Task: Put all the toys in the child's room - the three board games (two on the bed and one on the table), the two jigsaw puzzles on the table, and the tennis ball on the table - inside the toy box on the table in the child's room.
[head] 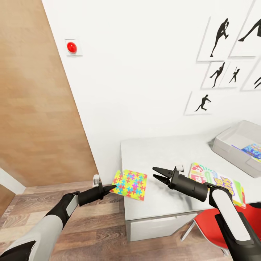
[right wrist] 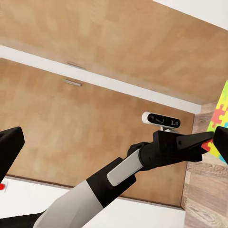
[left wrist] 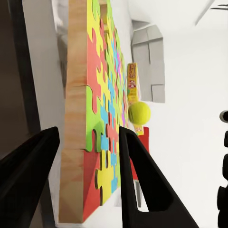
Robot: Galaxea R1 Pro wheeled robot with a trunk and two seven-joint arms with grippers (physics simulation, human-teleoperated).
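2 grippers show in the head view. The left gripper [head: 111,188] has its fingertips at the edge of the jigsaw puzzle [head: 130,184], which overhangs the left end of the table [head: 163,152]. In the left wrist view the 2 fingers [left wrist: 142,185] straddle the puzzle's wooden edge [left wrist: 92,123]; the gap around the slab is too unclear to say whether they clamp it. The right gripper [head: 156,173] hovers over the desk just beside the puzzle, its jaws spread wide with nothing between them. Behind the right forearm lies the Skip-Bo board game [head: 217,181], flat on the table. The tennis ball [left wrist: 139,113] sits on the table beyond the puzzle. At the far right stands the toy box [head: 235,145], with 1 blue carton [head: 253,150] and 1 purple-and-yellow box inside. A red chair [head: 206,226] is tucked under the desk's right part.
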